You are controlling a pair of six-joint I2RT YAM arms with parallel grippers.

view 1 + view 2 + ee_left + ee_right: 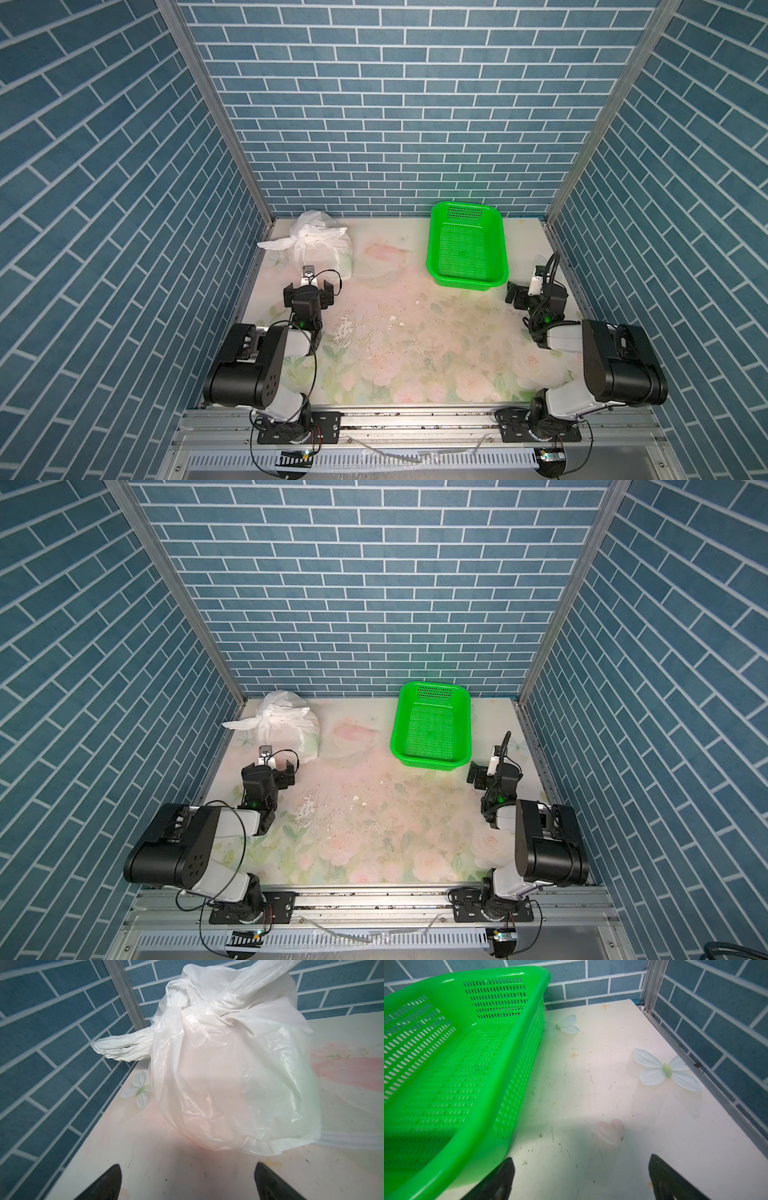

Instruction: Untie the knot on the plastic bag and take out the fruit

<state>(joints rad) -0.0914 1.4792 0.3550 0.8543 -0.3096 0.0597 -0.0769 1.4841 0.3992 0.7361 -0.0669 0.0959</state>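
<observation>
Left gripper and right gripper gape wide, empty.

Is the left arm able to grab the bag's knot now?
Probably yes: the left end effector is open just before the plastic bag, with nothing blocking the knot.

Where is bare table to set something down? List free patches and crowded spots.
Free: the table between plastic bag and green basket; the broad middle between left gripper and right gripper; the strip between basket and right wall. Crowded: the far-left corner, bag just ahead of the left gripper; the basket's near corner by the right gripper.
</observation>
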